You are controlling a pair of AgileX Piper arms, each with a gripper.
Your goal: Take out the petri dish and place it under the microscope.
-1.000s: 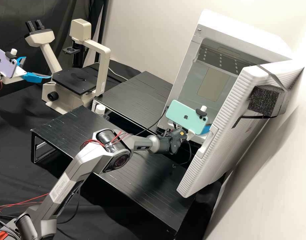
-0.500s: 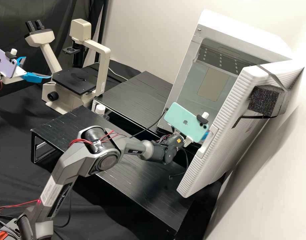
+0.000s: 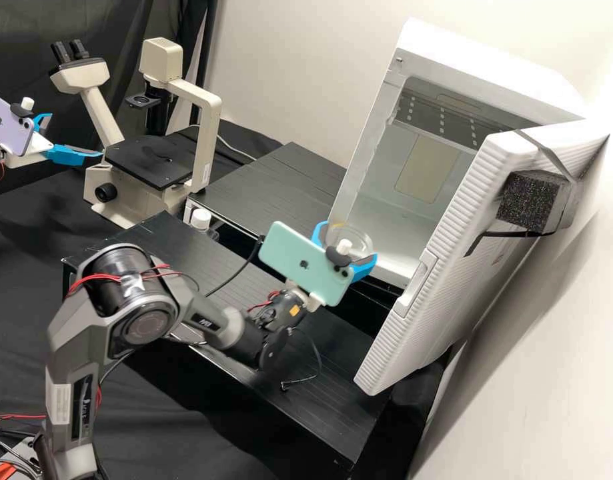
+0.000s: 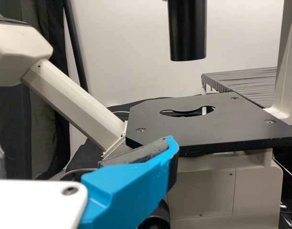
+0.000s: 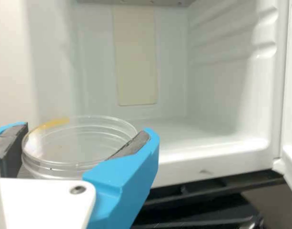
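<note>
The right gripper (image 3: 347, 245), spread a dish's width, pinches the petri dish (image 5: 79, 147) by its sides outside the white cabinet (image 3: 466, 63) (probably to keep it level), while the left gripper (image 3: 75, 135), 2 fingers apart, sits empty beside the microscope (image 3: 209, 143).

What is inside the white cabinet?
A beige panel on the back wall and a pale floor show. The open door covers part of the inside in the high view; the petri dish covers part in the right wrist view.
</note>
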